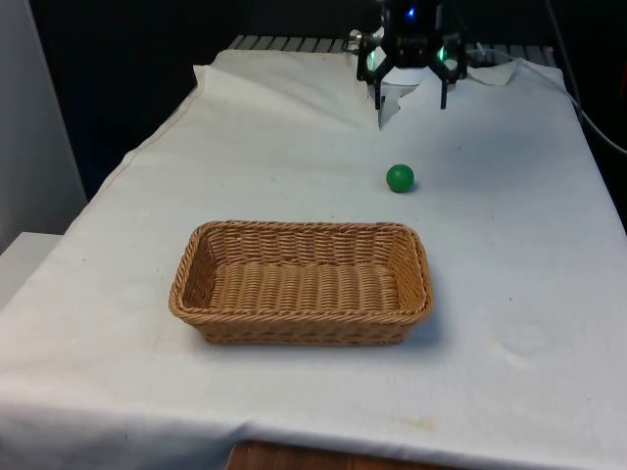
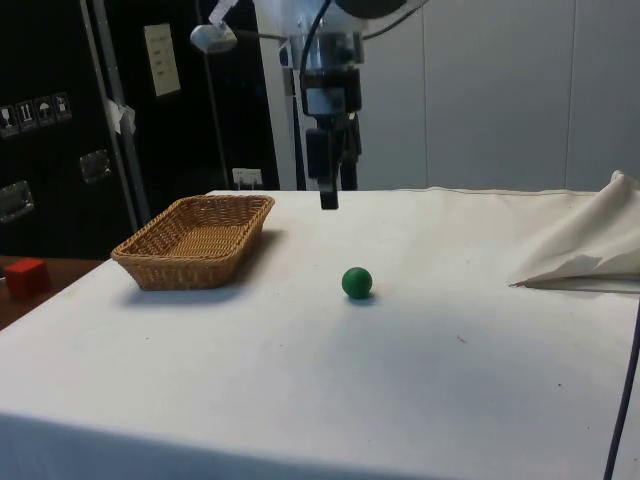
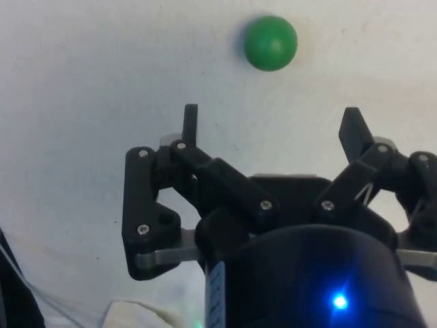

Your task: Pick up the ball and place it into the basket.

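White cloth [image 1: 509, 294] covers the whole table, bunched into a raised fold [image 2: 585, 250] at the robot's end. Wicker basket [image 1: 301, 282] sits empty, well apart from the gripper [image 1: 410, 98]. Gripper hangs above the cloth, fingers spread wide, nothing held. Green ball [image 1: 400, 178] lies on bare cloth between gripper and basket, touching neither.

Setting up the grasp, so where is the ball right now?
The ball lies on the cloth, beyond the basket toward the front view's right, apart from it and below the open gripper.
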Robot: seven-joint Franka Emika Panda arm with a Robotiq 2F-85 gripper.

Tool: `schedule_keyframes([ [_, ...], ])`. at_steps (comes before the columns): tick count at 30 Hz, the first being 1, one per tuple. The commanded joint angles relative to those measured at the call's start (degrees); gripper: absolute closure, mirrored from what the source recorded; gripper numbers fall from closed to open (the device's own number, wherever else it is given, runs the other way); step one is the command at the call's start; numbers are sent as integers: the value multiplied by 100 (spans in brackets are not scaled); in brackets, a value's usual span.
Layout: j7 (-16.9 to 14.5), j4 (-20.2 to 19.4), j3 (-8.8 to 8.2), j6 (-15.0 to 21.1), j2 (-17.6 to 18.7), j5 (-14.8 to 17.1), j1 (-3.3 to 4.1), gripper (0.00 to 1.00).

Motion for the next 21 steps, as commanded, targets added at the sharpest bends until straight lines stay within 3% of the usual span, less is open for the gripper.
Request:
schedule_keyframes([
  [1,-69,-57,6,109,0,115,11,0],
  [4,-34,-57,0,80,29,46,0,0],
  [13,-321,-264,69,607,304,470,11,0],
  [14,-229,-223,40,516,304,321,0,0],
  [16,-395,-269,97,705,424,590,11,0],
  [21,-521,-275,155,859,613,791,6,0],
])
